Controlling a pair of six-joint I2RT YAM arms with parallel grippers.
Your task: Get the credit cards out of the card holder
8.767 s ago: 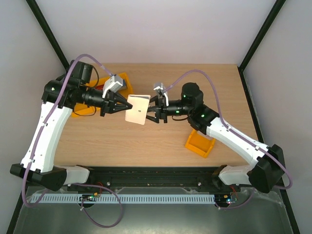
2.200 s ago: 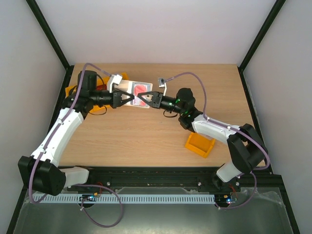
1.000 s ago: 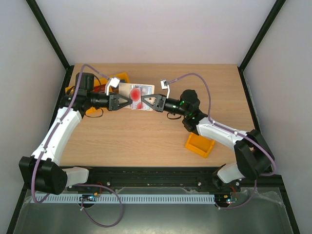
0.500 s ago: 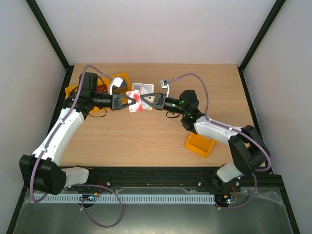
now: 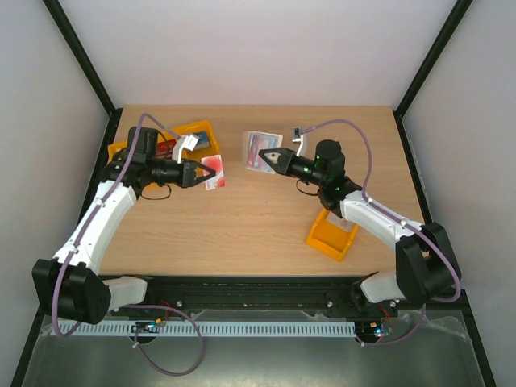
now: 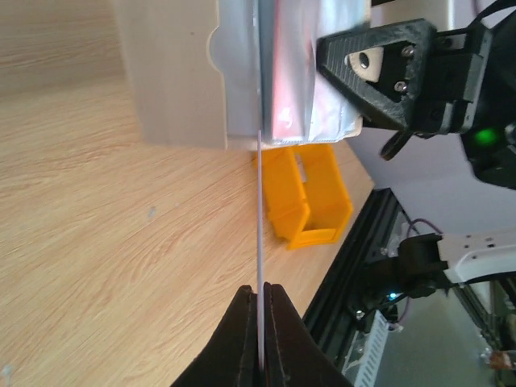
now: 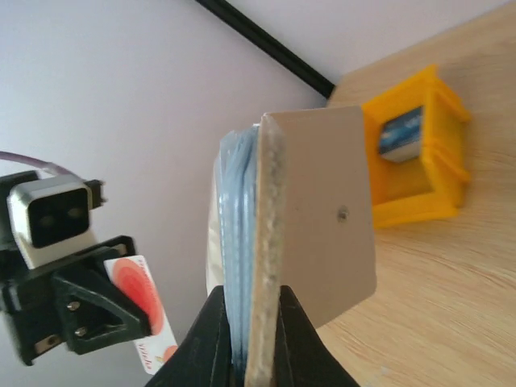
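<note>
From above, both arms bend inward. The left gripper (image 5: pixel 201 171) pinches the white card with a red circle (image 5: pixel 214 172), and the right gripper (image 5: pixel 272 159) clamps the card holder (image 5: pixel 258 150), the two apart. The left wrist view shows that card edge-on between closed fingers (image 6: pixel 240 339). The right wrist view shows the holder squeezed upright.

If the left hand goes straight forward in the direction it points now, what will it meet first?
Most likely the card holder, which the right hand holds up directly ahead in the left wrist view. The white card pinched in the left hand would touch it first. Depth is unclear.
</note>
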